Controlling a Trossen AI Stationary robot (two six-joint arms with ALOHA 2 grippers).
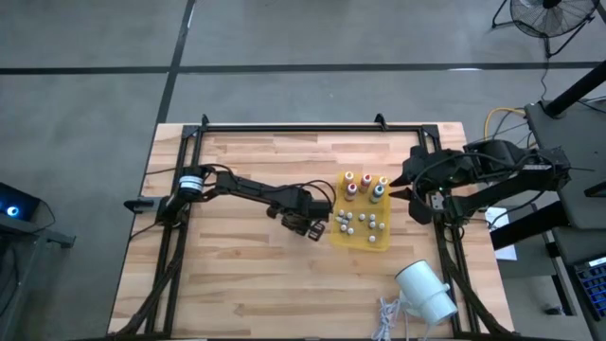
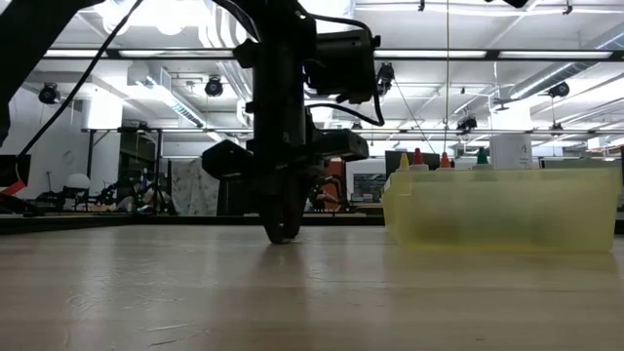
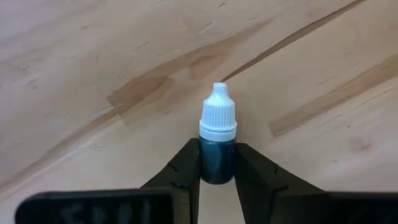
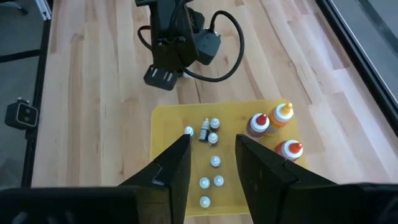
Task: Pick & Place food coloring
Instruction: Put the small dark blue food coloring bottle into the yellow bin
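Note:
A small food coloring bottle [image 3: 217,134] with a dark teal body and a white dropper cap lies on the bare wood. My left gripper [image 1: 310,225] is shut on it, pointing down, just left of the yellow tray [image 1: 333,235]. On the tray stand several bottles with coloured tops [image 1: 365,185] and several tiny whitish vials [image 4: 211,162]. My right gripper [image 4: 212,142] hangs open and empty above the tray's right side. In the low view the left gripper [image 2: 282,234] reaches the tabletop and hides the bottle. My left gripper pinches the bottle's dark body [image 3: 217,163] between its two fingers [image 3: 186,167], below the white cap. The fingers come from above, pointing down, and lie across the bottle. The bottle appears to rest on its side on the wood, with its cap sticking out beyond the fingertips.
A big white cylinder [image 1: 426,292] and a coiled white cord [image 1: 388,317] lie at the near right corner. A black frame rail [image 1: 312,126] runs along the table's far edge. Bare wood stretches left and near of the tray [image 2: 497,210].

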